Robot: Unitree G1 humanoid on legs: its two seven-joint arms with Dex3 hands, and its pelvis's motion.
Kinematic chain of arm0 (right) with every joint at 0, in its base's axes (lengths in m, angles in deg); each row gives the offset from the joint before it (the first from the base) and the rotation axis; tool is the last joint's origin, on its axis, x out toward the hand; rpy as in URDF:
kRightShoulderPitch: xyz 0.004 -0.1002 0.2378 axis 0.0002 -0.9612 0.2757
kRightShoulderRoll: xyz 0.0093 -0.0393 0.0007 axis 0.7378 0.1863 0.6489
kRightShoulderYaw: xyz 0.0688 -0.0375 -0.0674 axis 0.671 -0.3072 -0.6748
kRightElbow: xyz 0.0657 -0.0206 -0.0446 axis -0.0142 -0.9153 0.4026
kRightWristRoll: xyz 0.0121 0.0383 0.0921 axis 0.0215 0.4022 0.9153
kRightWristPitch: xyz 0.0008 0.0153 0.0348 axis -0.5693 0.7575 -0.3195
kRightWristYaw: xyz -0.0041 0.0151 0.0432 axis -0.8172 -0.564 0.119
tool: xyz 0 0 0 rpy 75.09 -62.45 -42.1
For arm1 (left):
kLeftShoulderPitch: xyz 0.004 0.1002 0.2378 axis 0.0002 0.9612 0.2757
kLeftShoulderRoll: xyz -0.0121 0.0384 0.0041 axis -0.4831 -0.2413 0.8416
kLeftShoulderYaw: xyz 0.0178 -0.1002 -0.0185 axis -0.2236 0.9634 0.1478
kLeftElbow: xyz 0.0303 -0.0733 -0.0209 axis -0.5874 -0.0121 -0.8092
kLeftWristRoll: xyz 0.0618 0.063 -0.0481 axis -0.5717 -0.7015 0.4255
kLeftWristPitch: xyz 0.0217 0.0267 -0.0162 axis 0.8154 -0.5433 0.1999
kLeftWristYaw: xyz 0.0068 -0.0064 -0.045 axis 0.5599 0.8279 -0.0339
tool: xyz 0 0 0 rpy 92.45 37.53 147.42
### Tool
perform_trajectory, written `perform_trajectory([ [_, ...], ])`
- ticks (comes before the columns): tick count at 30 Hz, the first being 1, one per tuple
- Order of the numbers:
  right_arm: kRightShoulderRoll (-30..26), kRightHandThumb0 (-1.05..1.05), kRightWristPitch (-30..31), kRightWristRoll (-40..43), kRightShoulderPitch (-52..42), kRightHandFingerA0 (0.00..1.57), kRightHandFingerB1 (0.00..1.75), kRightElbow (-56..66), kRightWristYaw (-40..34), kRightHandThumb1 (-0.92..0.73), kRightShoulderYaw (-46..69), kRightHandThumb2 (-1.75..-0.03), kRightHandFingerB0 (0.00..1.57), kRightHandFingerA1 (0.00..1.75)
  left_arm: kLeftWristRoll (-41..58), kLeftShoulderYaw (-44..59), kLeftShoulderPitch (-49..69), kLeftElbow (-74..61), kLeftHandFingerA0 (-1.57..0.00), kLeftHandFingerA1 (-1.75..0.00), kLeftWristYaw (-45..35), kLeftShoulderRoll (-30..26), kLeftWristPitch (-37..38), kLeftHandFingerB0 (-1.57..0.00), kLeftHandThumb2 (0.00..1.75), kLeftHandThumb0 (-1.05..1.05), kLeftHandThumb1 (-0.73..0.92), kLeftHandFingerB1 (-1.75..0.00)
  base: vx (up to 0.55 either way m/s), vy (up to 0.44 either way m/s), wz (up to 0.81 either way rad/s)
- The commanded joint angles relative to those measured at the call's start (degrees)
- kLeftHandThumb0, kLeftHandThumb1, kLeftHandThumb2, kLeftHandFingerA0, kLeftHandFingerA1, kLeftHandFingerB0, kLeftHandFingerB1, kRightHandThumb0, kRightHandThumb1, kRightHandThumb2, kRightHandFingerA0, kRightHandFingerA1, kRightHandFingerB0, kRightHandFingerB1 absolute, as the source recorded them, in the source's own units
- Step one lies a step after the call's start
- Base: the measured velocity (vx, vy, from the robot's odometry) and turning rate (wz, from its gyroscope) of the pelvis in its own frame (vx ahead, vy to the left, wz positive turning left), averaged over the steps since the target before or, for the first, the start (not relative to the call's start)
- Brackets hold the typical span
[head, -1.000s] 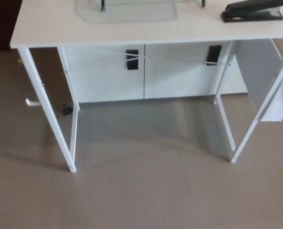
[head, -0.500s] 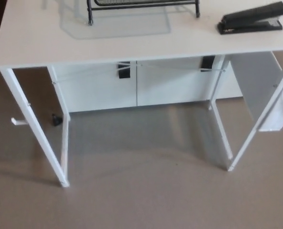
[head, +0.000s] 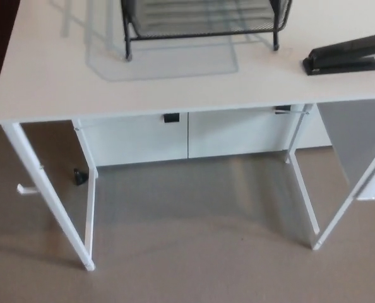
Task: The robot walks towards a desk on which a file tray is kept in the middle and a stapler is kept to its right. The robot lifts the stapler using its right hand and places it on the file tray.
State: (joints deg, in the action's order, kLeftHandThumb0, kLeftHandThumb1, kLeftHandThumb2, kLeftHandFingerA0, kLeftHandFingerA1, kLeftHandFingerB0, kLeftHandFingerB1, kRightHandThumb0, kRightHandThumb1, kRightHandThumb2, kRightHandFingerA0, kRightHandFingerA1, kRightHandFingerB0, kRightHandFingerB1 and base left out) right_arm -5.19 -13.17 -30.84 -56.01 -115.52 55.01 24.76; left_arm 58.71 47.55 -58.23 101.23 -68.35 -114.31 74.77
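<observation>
Since neither of the robot's hands is anywhere in the shot, there's no way to tell how open the right one is. All I can say is that it isn't holding the task item, because the stapler (head: 351,55) is lying flat on the desk (head: 48,76) by itself with nothing touching it. It's black, sits at the right side of the picture and gets cut off by the edge there.

The file tray (head: 200,31) is off to the stapler's left, in the middle of the desktop at the top of the view. It's black wire mesh on little legs, its upper part is out of frame, and what shows of it looks empty. There's a strip of bare white desktop between tray and stapler, so they're near each other but not touching.

Progress-wise, I'd call this the walk-up stage, probably close to finished, since the camera looks down on the desktop. There's a fair bit of floor (head: 187,252) in front of the desk legs though, so maybe a little more approach is needed. Everything else is left to do: reach in with the right hand, grab the stapler, lift it, carry it left and set it on the tray.

Behind the desk there's a white cabinet (head: 137,136), plus a small dark thing (head: 80,177) on the floor that I can't make out.
</observation>
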Motion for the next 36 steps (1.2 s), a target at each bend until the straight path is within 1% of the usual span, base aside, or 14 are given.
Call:
perform_trajectory([
  [1,-1.57,-0.60,0.13,-0.64,0.20,0.07,0.43,-0.20,-1.59,-0.50,-0.71,-0.81,0.22,0.44,0.82,0.33,-0.14,-0.19,-0.77,-1.72,0.07,-0.47,0.80,-0.29,1.26,-1.05,0.22,-1.52,0.23,-0.285,0.12],
  [3,-1.25,-0.63,1.11,-0.85,-0.31,0.09,0.43,1.54,-3.61,-0.51,-1.10,-0.82,0.23,0.46,0.86,0.44,-0.11,0.00,-0.84,-1.71,0.08,-0.37,0.87,-0.43,1.25,-1.05,0.22,-1.51,0.18,-0.146,-0.12],
  [7,-1.03,-0.58,-0.10,1.01,-0.33,0.06,0.43,1.40,-0.86,-0.50,-0.08,-0.81,0.20,0.46,0.70,0.37,0.13,0.06,-0.88,-1.64,0.12,-0.35,1.43,-0.35,1.22,-1.05,0.24,-1.52,0.11,-0.032,-0.06],
  [8,-1.36,-0.54,-0.03,0.79,-0.07,0.09,0.30,0.91,-0.40,-0.65,-0.29,-0.61,0.27,0.37,0.77,0.43,0.00,0.16,-0.73,-1.69,0.00,-0.42,1.29,-0.41,1.25,-1.05,0.22,-1.50,0.10,0.054,-0.12],
  [10,-1.25,-0.63,0.24,-0.75,-0.04,0.10,0.43,0.88,-3.24,-0.51,-1.34,-0.83,0.22,0.47,0.87,0.51,-0.03,0.10,-0.75,-1.71,-0.40,-0.47,1.42,-0.42,1.25,-1.05,0.22,-1.52,0.12,0.093,-0.07],
  [13,-2.07,-0.64,1.00,-0.48,-0.57,0.03,0.44,1.42,-0.95,-0.51,-1.83,-0.85,0.18,0.44,0.21,-0.15,0.04,-0.34,-0.81,-1.72,0.18,-0.63,1.41,-0.51,1.26,-1.05,0.24,-1.51,0.15,0.193,-0.05],
  [15,-0.27,-0.57,0.06,2.06,-1.52,0.12,0.45,3.60,-2.22,-0.47,0.23,-0.79,0.26,0.49,0.46,-0.04,-0.15,-0.35,-0.76,-1.69,0.40,-0.59,0.83,-0.32,1.22,-1.05,0.25,-1.48,0.20,0.227,-0.20],
  [22,-0.57,-0.59,-0.27,0.86,-1.29,0.06,0.44,2.65,-1.86,-0.50,-0.20,-0.81,0.22,0.47,0.90,0.40,-0.39,-0.03,-0.98,-1.68,0.28,-0.55,0.98,-0.56,1.32,-1.05,0.23,-1.38,0.14,0.089,0.04],
  [24,-0.40,-0.62,-0.53,0.36,-0.82,0.11,0.44,1.31,-3.29,-0.51,-0.32,-0.82,0.24,0.47,-0.06,-0.47,-0.06,-0.18,-0.77,-1.71,0.09,-0.73,1.66,-0.42,1.24,-1.05,0.26,-1.49,0.14,-0.035,0.04],
  [29,-0.47,-0.63,0.82,-0.59,-0.63,0.10,0.43,1.78,-5.10,-0.53,-1.28,-0.84,0.20,0.46,0.80,0.26,-0.23,-0.03,-0.75,-1.73,-0.03,-0.65,1.07,-0.43,1.25,-1.05,0.23,-1.51,0.14,-0.111,0.04],
  [30,-1.09,-0.64,0.98,-1.66,-1.06,0.10,0.44,2.39,-5.22,-0.52,-2.29,-0.84,0.24,0.46,0.74,0.23,-0.30,-0.01,-0.99,-1.67,0.13,-0.68,0.84,-0.53,1.31,-1.05,0.23,-1.34,0.29,-0.258,-0.25],
  [31,-0.98,-0.64,1.31,-1.30,-1.24,0.10,0.44,3.00,-5.64,-0.52,-2.13,-0.84,0.24,0.46,0.77,0.27,-0.31,-0.06,-0.99,-1.67,0.20,-0.64,0.88,-0.53,1.31,-1.05,0.23,-1.34,0.27,-0.218,0.30],
  [32,-0.43,-0.62,0.68,-0.13,-1.11,0.11,0.44,2.68,-5.48,-0.50,-1.28,-0.82,0.25,0.46,0.76,0.27,-0.27,-0.04,-0.88,-1.70,0.06,-0.65,0.98,-0.32,1.23,-1.05,0.24,-1.51,0.16,-0.143,-0.01],
  [36,-0.80,-0.59,0.65,1.85,-1.57,0.10,0.44,3.31,-1.20,-0.48,-0.15,-0.80,0.25,0.46,0.63,0.16,-0.05,-0.23,-0.72,-1.70,-0.16,-0.62,1.37,-0.37,1.24,-1.05,0.25,-1.47,0.11,-0.079,-0.07],
])
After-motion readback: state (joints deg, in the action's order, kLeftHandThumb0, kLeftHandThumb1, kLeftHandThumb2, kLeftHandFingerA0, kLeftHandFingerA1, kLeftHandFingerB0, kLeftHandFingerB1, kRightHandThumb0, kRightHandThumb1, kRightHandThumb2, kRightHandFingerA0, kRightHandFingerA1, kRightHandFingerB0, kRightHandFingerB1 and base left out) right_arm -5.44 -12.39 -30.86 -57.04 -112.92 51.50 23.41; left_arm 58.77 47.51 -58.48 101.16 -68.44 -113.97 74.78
